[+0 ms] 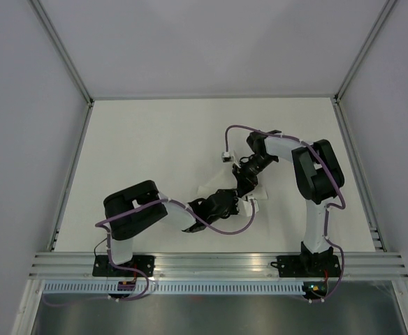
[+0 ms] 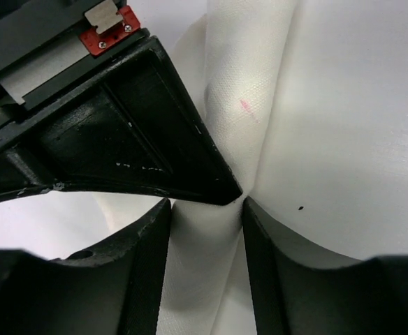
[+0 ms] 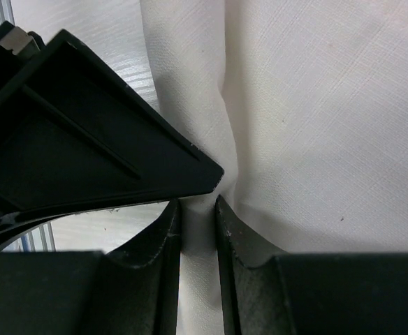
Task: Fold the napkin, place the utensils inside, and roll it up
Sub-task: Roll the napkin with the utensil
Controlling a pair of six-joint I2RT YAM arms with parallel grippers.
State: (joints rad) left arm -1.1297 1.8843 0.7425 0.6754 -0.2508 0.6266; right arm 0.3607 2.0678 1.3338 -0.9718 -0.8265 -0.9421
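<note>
Two black two-finger grippers are sitting tip to tip on one large white napkin (image 2: 235, 77) of soft woven cloth, which is lying on the flat white table (image 1: 155, 139). In the top view the arms are meeting just right of the frame's centre. The cloth beneath them is blending into the table, so its outline is hard to make out.

In the left wrist view the left gripper (image 2: 205, 208) is showing at the bottom edge. Its fingers (image 2: 144, 279) are standing a little apart, with a raised ridge of napkin filling the gap and touching both inner faces, so they are clamping that fold. The ridge is running toward the top centre of the frame and bearing a small pink mark (image 2: 246, 106) partway up. The other arm's black wedge-shaped finger is poking in from the upper left, its tip touching the ridge just above the left gripper's fingertips.

In the right wrist view the right gripper (image 3: 197, 204) is showing at the bottom edge with its fingers nearly together, pinching a narrow pleat of the napkin. The pleat is running up the middle of the frame, flat cloth is spreading to the right, and bare table is showing at the upper left behind the left gripper's black finger.
</note>
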